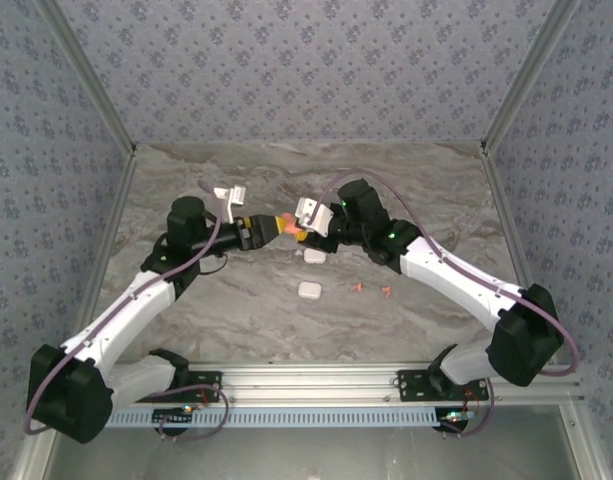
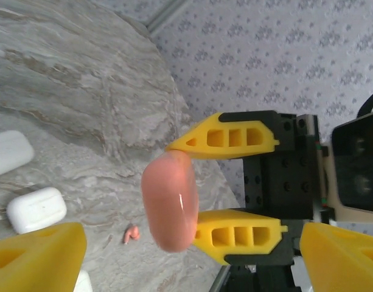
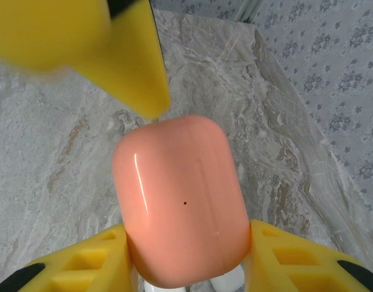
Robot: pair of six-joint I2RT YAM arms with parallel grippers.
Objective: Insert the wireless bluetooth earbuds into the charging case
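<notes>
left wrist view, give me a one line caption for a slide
Right fingers pinch a pink case above the table, white cases and a pink earbud lying on it.

Marble table (image 1: 236, 325): white cases (image 1: 309, 290), orange-red earbuds (image 1: 360, 288).

A grey marble-patterned tabletop (image 1: 236, 320) is enclosed by blue-grey floral-patterned walls (image 1: 306, 70); a ribbed aluminium rail (image 1: 316, 380) is mounted along its near edge, and metal corner posts (image 1: 86, 75) are seen behind
</notes>
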